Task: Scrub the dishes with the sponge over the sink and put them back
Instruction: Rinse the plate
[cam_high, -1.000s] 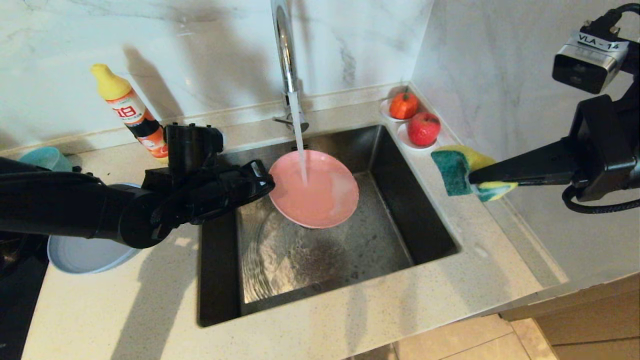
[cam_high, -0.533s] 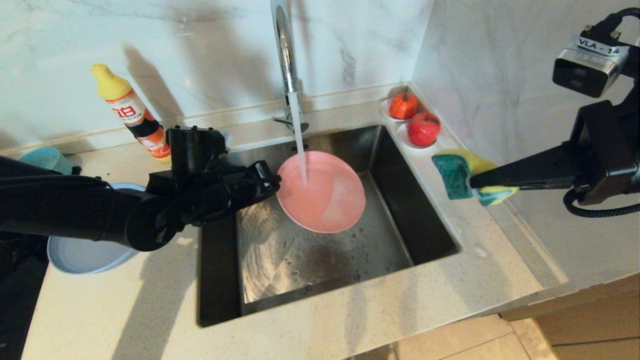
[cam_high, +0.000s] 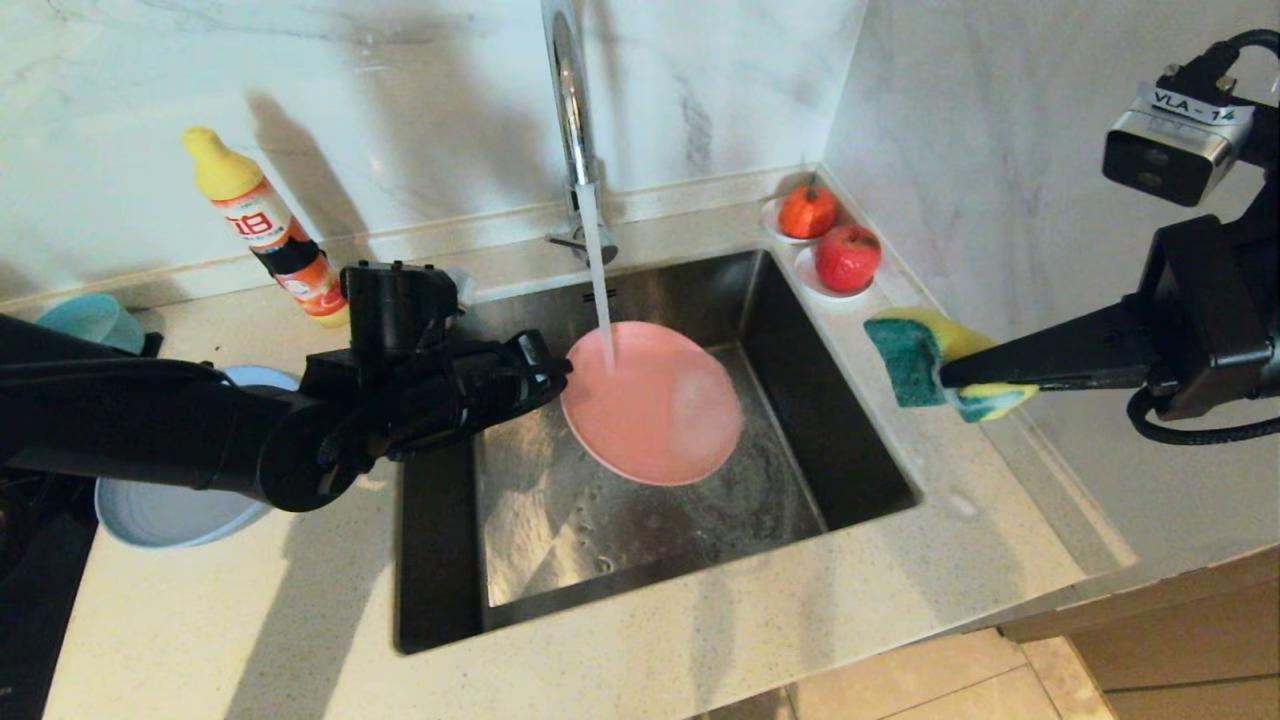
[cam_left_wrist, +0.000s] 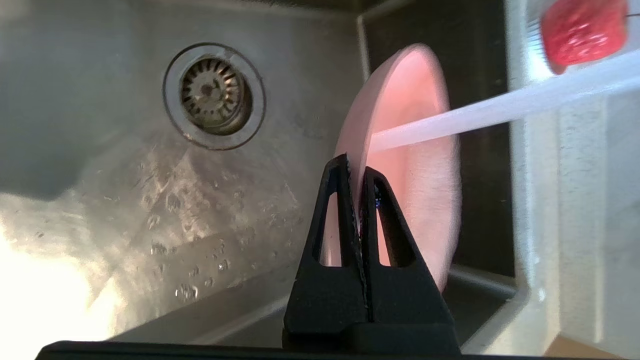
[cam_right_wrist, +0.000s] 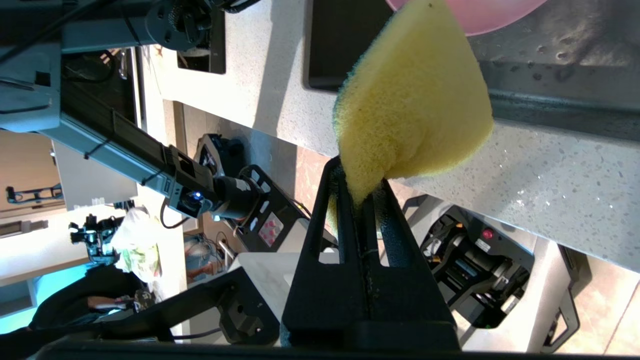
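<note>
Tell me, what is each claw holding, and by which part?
Left gripper pinches the pink plate by its rim; right gripper squeezes one end of the sponge.

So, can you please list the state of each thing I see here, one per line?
Tap: running onto the pink plate.
Pink plate: tilted over the sink, wet.
Left gripper: shut on plate rim.
Right gripper: shut on sponge, beside the sink.
Pale plate: on counter.
Bottle: upright, capped.

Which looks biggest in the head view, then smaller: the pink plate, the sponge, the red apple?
1. Pink plate, easily the largest.
2. Sponge.
3. Red apple, though it sits farther back, so sponge versus apple is unsure.
</note>
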